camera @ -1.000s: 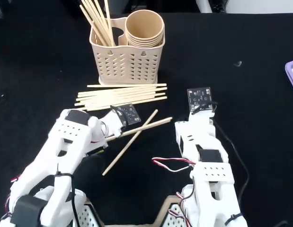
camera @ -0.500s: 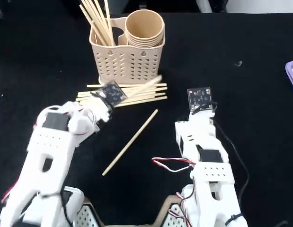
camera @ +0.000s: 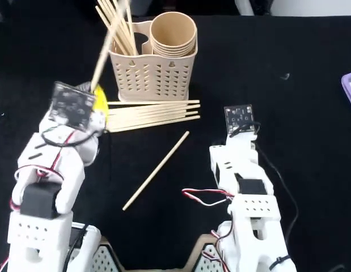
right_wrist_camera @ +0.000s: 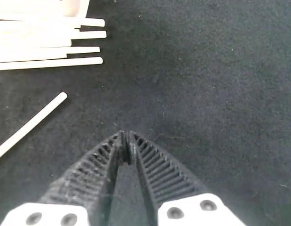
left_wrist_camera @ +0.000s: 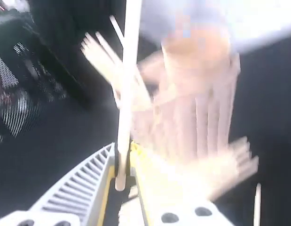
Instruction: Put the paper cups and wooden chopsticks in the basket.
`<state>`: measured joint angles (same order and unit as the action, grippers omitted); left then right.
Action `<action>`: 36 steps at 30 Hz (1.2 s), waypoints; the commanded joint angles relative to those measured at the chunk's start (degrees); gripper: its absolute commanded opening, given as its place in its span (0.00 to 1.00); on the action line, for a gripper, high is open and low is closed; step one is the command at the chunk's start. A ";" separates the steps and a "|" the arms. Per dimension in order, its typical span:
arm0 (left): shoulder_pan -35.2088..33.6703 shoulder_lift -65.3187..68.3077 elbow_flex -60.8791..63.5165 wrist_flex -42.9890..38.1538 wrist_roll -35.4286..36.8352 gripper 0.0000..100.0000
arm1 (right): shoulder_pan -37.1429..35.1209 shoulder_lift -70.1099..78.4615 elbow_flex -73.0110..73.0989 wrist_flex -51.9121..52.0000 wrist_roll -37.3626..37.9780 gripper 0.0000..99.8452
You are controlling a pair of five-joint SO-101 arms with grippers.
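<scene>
Left tool (left_wrist_camera: 122, 162), clamped on one chopstick (camera: 105, 52), has swung up from the table (camera: 294, 147); basket (camera: 152, 79) lies just ahead. Right tool (right_wrist_camera: 125, 141) closed, empty. Insertion pending.

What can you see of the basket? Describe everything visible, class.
The basket is beige, plastic-looking, with rows of small holes in its walls and two compartments. It stands upright on the black table. One compartment holds stacked paper cups; the other holds leaning wooden chopsticks. Loose chopsticks lie flat beside its base.
</scene>
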<state>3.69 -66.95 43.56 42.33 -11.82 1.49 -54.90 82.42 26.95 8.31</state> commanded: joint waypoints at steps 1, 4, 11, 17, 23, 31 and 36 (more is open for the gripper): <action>-0.66 4.75 -1.80 -15.21 10.73 0.03 | -0.53 -0.13 -0.57 -1.32 0.79 0.01; -0.40 11.96 -2.07 -29.63 16.79 0.03 | -0.53 -0.13 -0.57 -1.32 0.79 0.01; -0.31 35.16 -8.40 -55.03 27.78 0.03 | -0.53 -0.13 -0.57 -1.32 0.79 0.01; -0.31 48.97 -19.56 -47.56 28.31 0.03 | -0.44 -0.13 -0.66 -1.32 0.79 0.01; -0.22 54.51 -22.64 -45.89 28.40 0.03 | -0.44 -0.13 -0.75 -1.32 0.79 0.01; -0.22 58.11 -21.76 -45.89 28.31 0.03 | -0.44 -0.13 -0.75 -1.32 0.79 0.01; -0.31 60.13 -21.32 -45.71 28.04 0.03 | -0.44 -0.13 -0.75 -1.32 0.79 0.01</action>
<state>3.69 -6.64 25.19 -3.65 15.87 1.49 -54.90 82.42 26.95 8.31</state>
